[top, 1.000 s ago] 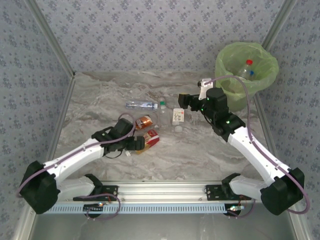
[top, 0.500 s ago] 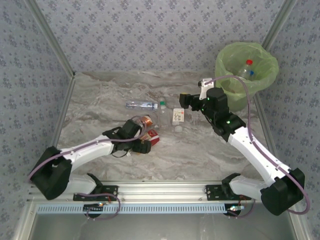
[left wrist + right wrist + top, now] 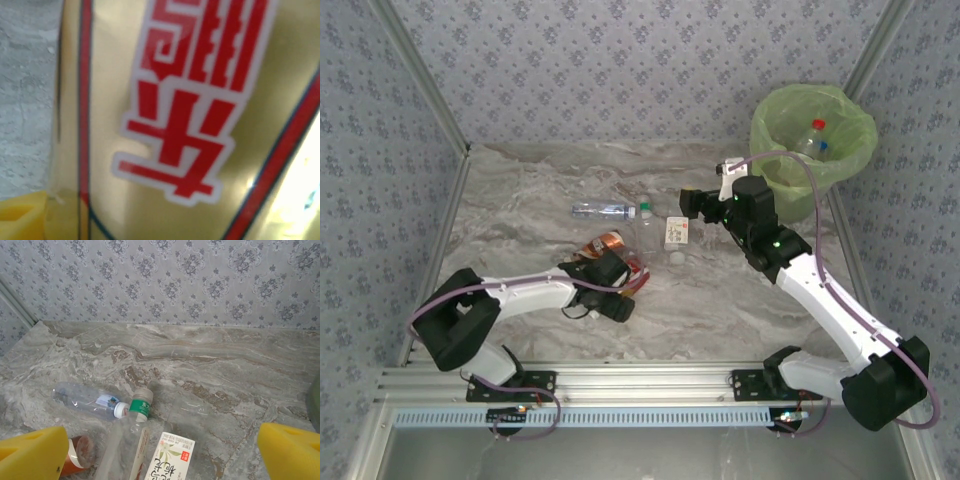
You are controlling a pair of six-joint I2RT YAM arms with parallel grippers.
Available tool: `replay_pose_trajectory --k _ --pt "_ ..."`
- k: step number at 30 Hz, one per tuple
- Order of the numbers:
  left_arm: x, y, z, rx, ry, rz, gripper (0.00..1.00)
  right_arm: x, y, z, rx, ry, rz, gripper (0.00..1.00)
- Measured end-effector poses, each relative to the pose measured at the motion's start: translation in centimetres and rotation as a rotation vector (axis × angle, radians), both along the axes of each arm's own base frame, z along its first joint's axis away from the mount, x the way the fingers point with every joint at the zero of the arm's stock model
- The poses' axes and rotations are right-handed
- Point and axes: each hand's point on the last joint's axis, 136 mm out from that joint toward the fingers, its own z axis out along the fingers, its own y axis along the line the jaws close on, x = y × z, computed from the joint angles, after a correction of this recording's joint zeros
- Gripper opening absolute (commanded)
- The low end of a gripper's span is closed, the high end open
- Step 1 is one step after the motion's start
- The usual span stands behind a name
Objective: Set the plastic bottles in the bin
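The left gripper is reaching low across the near middle of the table and crowding a lying gold-and-red-labelled bottle, with one yellow pad showing at the bottle's edge; I cannot tell how its jaws are standing. The right gripper is hovering farther right with its jaws spread wide on nothing, facing a lying clear bottle, a green-capped bottle, a white-labelled bottle and an amber bottle, all sitting close together mid-table. The bin is standing at the far right corner, well apart from them, already holding a red-capped bottle and a blue-capped bottle.
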Motion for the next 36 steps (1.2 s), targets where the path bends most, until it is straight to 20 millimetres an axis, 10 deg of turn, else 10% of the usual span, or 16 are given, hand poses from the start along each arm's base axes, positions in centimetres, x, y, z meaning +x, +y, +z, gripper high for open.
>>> replay_pose_trajectory --k 15,26,36 --pt "-0.6 -1.0 0.7 -0.031 0.001 -0.048 0.56 -0.9 -0.6 -2.6 -0.037 0.113 -0.014 0.99" --pt "2.0 -4.4 8.1 -0.270 -0.196 -0.050 0.52 -2.4 -0.2 -4.7 0.151 0.238 -0.053 0.99" --pt "4.8 -6.9 11.7 -0.386 -0.345 -0.046 0.51 -4.9 5.1 -4.8 0.450 0.296 0.159 0.99"
